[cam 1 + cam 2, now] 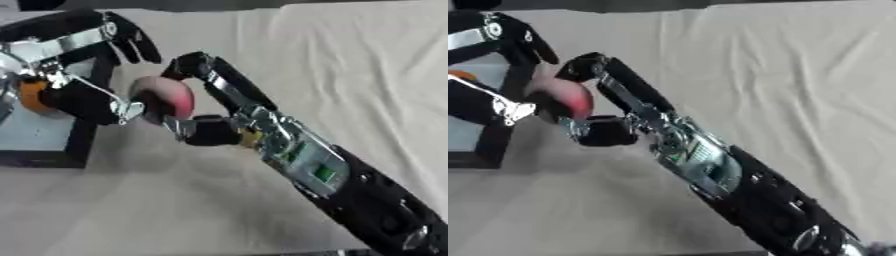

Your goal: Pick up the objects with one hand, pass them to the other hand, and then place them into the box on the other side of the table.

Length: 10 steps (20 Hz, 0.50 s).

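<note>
A round pink-and-red fruit (168,95) hangs in the air just right of the box (80,145). My right hand (229,107) reaches in from the lower right and is shut on it, fingers (197,64) curled over the top and thumb under it. My left hand (83,100) hovers over the box at the fruit's left side. Its fingers (133,42) stretch out above the fruit and its thumb tip (129,109) lies against the fruit's lower left. An orange object (33,95) shows in the box behind the left hand, partly hidden.
The box has a black rim and a pale floor and sits at the table's left edge. A cream cloth (350,65) with soft folds covers the table. My right forearm (350,185) crosses the lower right.
</note>
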Motion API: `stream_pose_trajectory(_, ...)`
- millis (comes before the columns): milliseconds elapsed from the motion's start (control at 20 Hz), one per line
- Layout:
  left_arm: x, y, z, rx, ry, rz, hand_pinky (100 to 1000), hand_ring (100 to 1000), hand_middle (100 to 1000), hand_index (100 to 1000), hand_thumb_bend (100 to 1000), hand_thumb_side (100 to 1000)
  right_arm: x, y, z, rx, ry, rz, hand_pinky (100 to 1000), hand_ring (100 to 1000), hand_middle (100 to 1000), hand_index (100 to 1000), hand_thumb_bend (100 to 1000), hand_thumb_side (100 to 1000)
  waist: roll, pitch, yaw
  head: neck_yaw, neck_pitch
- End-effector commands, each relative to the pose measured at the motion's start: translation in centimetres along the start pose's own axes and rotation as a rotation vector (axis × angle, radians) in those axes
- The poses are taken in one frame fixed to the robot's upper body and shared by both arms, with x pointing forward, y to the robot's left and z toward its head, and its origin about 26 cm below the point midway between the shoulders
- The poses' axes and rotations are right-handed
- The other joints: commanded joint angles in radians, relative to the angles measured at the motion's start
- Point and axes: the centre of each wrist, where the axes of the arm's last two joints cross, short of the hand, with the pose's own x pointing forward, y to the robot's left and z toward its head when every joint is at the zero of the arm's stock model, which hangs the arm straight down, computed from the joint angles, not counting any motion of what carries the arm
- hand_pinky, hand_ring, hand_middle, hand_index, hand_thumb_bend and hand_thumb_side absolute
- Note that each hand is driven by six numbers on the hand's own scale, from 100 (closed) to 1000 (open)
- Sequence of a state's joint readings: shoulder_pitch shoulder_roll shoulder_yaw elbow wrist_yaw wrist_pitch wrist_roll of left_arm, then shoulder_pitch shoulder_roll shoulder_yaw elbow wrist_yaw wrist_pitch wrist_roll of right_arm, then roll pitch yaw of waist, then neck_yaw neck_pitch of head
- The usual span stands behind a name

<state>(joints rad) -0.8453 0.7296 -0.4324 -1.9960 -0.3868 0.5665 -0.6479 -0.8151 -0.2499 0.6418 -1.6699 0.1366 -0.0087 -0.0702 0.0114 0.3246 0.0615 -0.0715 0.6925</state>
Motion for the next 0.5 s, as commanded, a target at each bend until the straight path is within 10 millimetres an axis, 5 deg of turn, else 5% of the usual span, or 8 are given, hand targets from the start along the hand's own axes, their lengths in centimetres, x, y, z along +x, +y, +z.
stream_pose_trajectory(50, 0.24, 0.56, 0.20, -0.080, 0.065, 0.028, 710, 695, 622, 605, 210, 125, 1.48, -0.47, -0.82, -0.016, -0.061, 0.009, 787, 655, 500, 546, 100, 100, 0.015, -0.025, 0.000, 0.000, 0.008)
stream_pose_trajectory(500, 0.55, 0.48, 0.03, -0.066, 0.051, -0.001, 697, 667, 561, 470, 170, 114, 1.94, -0.21, -1.16, -0.037, -0.060, 0.022, 787, 656, 502, 548, 100, 100, 0.014, -0.024, -0.002, 0.000, 0.015)
